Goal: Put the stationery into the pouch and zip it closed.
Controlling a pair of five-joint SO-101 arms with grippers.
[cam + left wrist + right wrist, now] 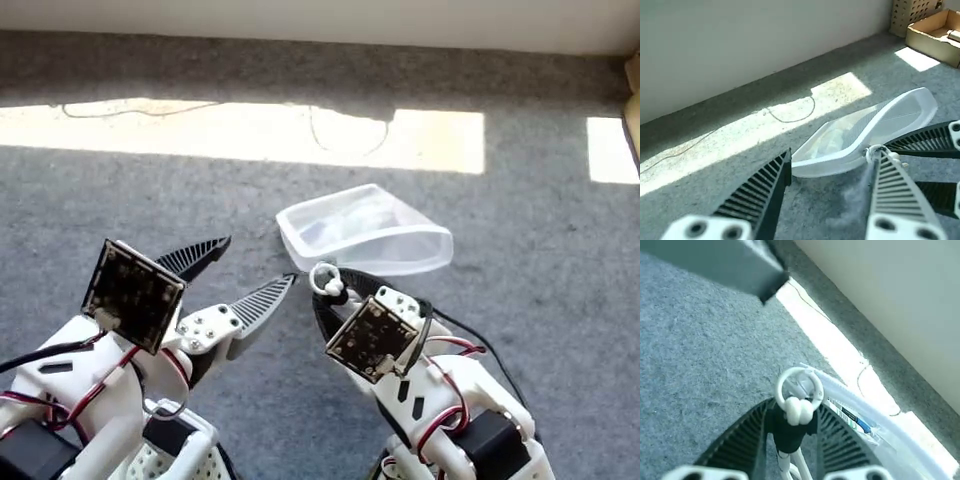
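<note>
A translucent white pouch (365, 230) lies on the grey carpet, with stationery (852, 418) showing through its wall. Its zipper pull is a white ring (325, 279) on a bead at the corner nearest the arms. My right gripper (333, 295) is shut on the zipper pull, the ring (799, 388) standing just above its black fingertips. My left gripper (243, 272) is open just to the left of the pouch, one finger (262, 300) ending close to the pull and the other (195, 257) farther left. From the left wrist the pouch (867, 131) lies just beyond the spread fingers.
A sunlit strip (240, 130) crosses the carpet behind the pouch, with a thin cable (345, 130) lying on it. A wall runs along the far side. A cardboard box (935, 35) sits on the floor off to the right.
</note>
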